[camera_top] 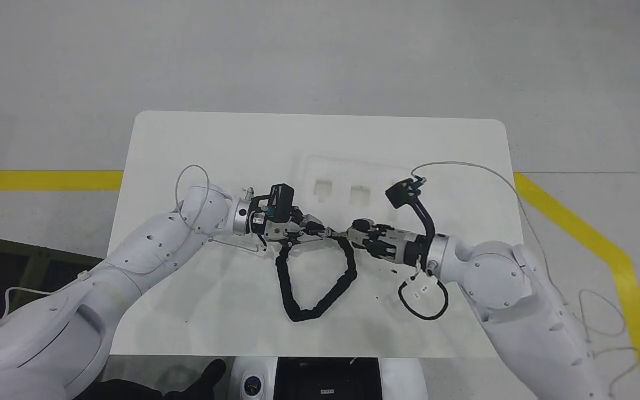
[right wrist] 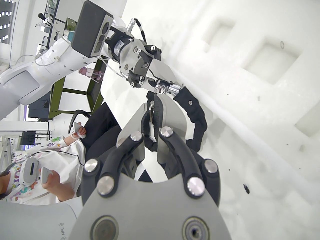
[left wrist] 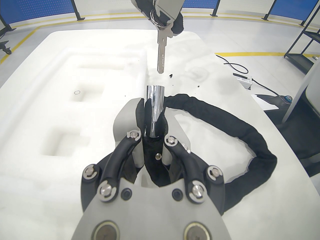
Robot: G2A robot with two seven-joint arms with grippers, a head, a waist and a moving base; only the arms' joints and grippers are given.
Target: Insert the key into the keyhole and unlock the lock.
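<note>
My left gripper [left wrist: 152, 108] is shut on the chrome lock cylinder [left wrist: 155, 98], which sticks out past its fingertips. From the cylinder a black fabric-covered chain [left wrist: 237, 131] loops over the table. In the right wrist view the keyhole [right wrist: 160, 90] faces my right gripper [right wrist: 152, 106], which is shut on the silver key [right wrist: 151, 109]. In the left wrist view the key [left wrist: 162, 51] hangs from my right gripper [left wrist: 166, 13] and points at the cylinder's end, with a short gap between tip and cylinder. In the top view both grippers [camera_top: 305, 229] [camera_top: 352, 237] meet at mid-table above the chain [camera_top: 320, 290].
A white foam tray [camera_top: 340, 185] with rectangular recesses [left wrist: 75, 93] lies just behind the grippers, its raised edge [right wrist: 225, 116] running close beside the lock. Small black crumbs [left wrist: 171, 76] dot the white table [camera_top: 200, 140]. A black cable loop [camera_top: 420, 298] hangs by the right forearm.
</note>
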